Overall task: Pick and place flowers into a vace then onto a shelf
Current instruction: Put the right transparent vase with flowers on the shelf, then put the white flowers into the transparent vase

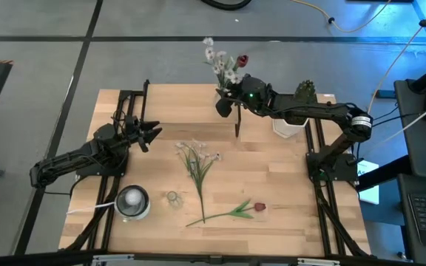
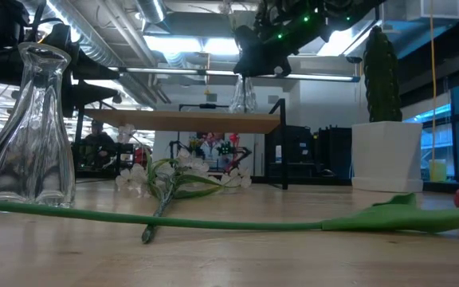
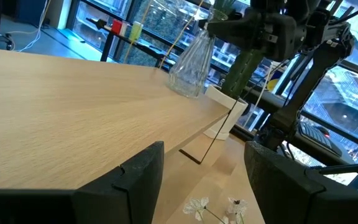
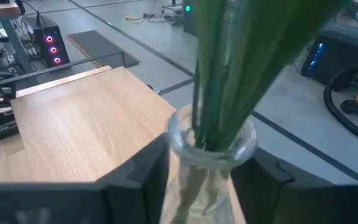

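Two tools, and only your right one is busy: the right tool (image 1: 226, 103) is clenched around the neck of a glass vase (image 3: 190, 65) that already carries a bunch of flowers (image 1: 224, 63), white sprays and a red bud, at the far edge of the shelf (image 1: 191, 103). In the low view the vase base sits at or just above the shelf board, and you cannot tell from here whether it is fully resting. The vase stands upright, its long axis vertical, stems rising straight out of the mouth between the fingers in the right wrist view. So the relation that matters is vertical: base against board, and how near the far rim it stands.

Your left tool (image 1: 151, 134) hangs released at the shelf's left end, well apart from the vase. On the desk in front of the shelf lie a white spray (image 1: 198, 162) and a red-bud stem (image 1: 231, 212), both near the middle. A second, empty vase (image 2: 34, 127) stands near them.
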Controlling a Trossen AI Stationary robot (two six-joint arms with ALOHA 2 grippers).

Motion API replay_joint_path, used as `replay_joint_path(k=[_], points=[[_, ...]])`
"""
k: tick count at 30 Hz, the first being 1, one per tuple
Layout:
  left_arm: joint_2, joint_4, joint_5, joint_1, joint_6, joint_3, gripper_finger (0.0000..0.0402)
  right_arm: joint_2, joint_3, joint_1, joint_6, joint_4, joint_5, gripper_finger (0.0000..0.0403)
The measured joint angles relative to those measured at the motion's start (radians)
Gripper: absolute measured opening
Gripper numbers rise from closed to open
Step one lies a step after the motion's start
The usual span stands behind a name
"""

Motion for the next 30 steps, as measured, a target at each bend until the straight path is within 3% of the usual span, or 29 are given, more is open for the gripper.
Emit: replay_joint_path(k=[30], points=[[0.0, 0.0, -0.001, 0.0, 0.0, 0.0, 0.0216, -0.019, 0.001, -0.001, 0.029, -0.105, -0.004, 0.0385]])
